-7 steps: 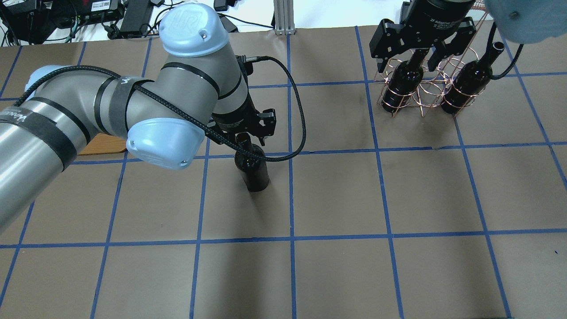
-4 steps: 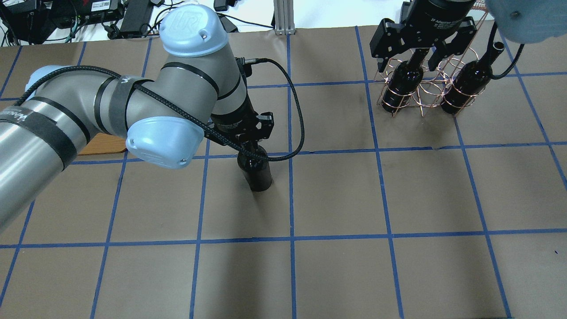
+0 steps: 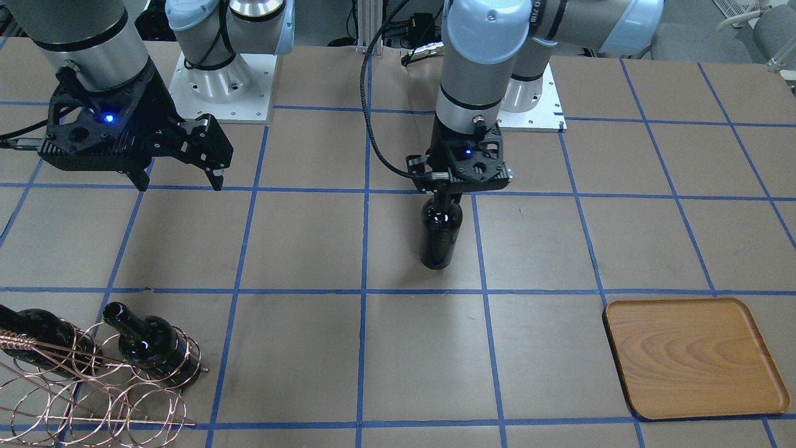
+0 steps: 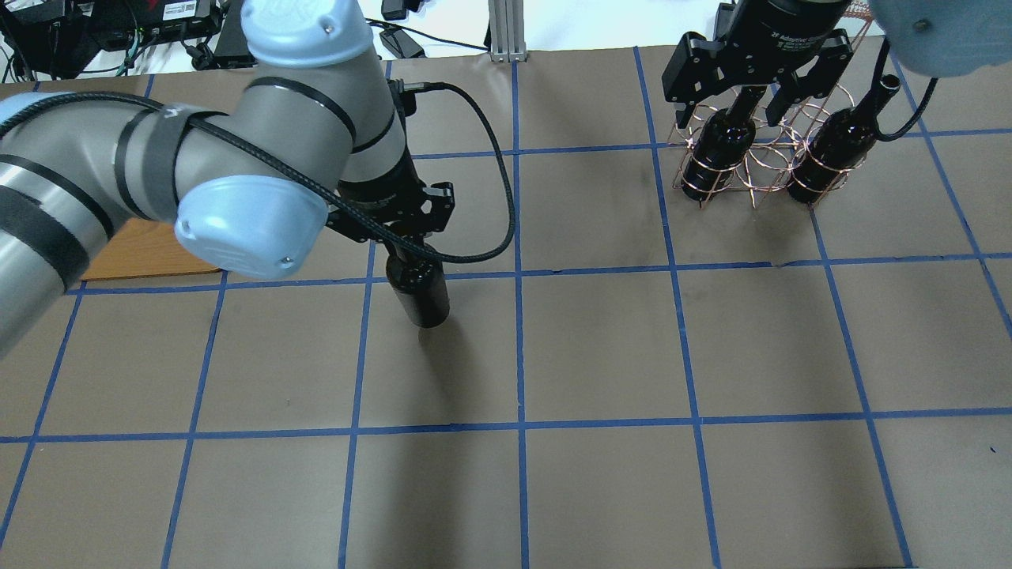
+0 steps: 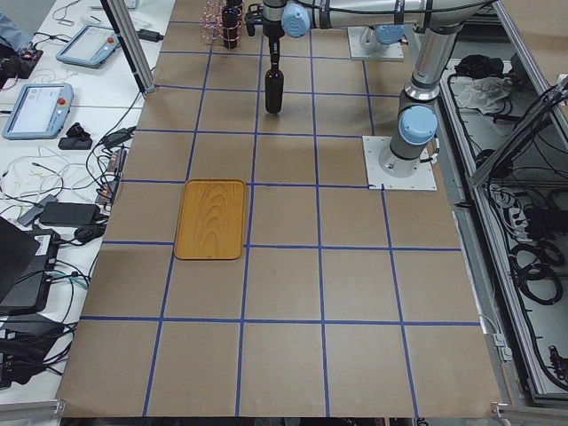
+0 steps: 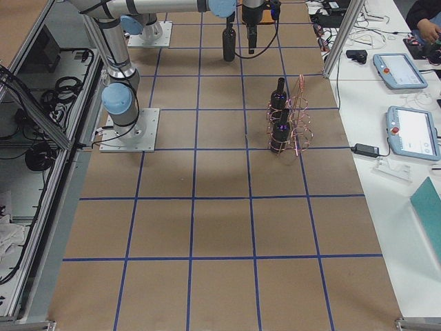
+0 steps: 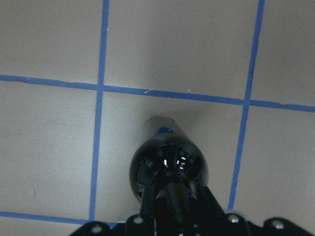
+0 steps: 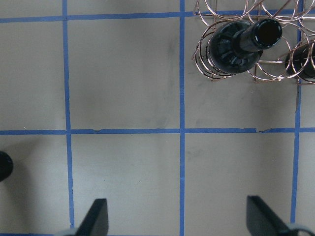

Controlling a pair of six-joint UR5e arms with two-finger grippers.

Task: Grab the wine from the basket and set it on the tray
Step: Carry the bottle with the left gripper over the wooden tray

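Note:
My left gripper is shut on the neck of a glossy black wine bottle, holding it upright over the middle of the table. The pair also shows in the front view: gripper, bottle. In the left wrist view the bottle hangs below the shut fingers. The wooden tray lies empty; in the overhead view it is half hidden behind my left arm. The copper wire basket holds two more bottles. My right gripper is open and empty above bare table beside the basket.
The table is brown paper with a blue tape grid. The basket sits at the far edge from the robot. The right wrist view shows one basket bottle at its top. Cables and devices lie past the table's edge.
My left arm has carried the bottle leftward in the overhead view, toward the tray's side. The right gripper has stayed open over bare table beside the basket.

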